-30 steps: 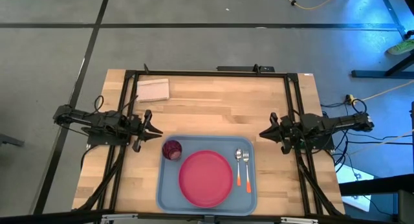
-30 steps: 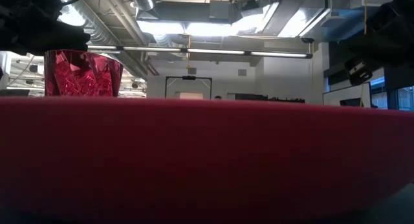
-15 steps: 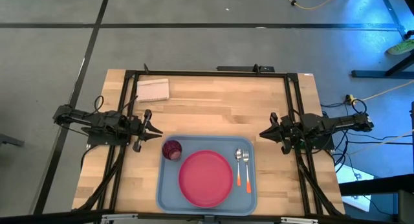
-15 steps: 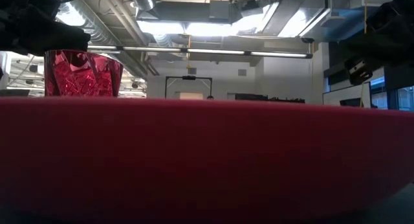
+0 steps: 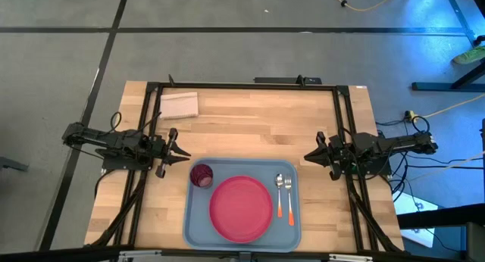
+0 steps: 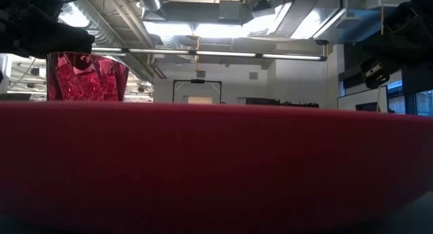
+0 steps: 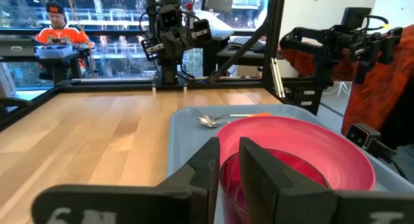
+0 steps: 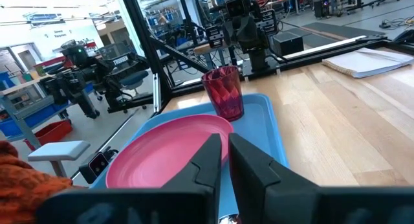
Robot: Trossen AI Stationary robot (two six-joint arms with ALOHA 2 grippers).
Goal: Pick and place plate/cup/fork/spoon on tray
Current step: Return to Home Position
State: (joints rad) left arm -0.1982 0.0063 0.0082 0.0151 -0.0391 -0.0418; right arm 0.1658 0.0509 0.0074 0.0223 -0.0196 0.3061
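The light-blue tray [image 5: 192, 224] lies at the table's near middle. The pink-red plate [image 5: 241, 209] lies flat in its middle. The dark red cup [image 5: 201, 175] stands upright in the tray's far left corner and also shows in the right wrist view [image 8: 224, 92]. The spoon [image 5: 279, 192] and the fork [image 5: 289, 198], both orange-handled, lie side by side in the tray, right of the plate. My left gripper [image 5: 185, 157] hovers slightly open, just left of the cup. My right gripper [image 5: 308, 157] hovers shut, just right of the tray's far right corner. Both are empty.
A pale pad of paper [image 5: 179, 104] lies at the table's far left. Black frame rails [image 5: 242, 85] run along the far edge and both sides. Bare wood lies between the tray and the far rail. A person in orange [image 7: 61, 26] sits beyond the table.
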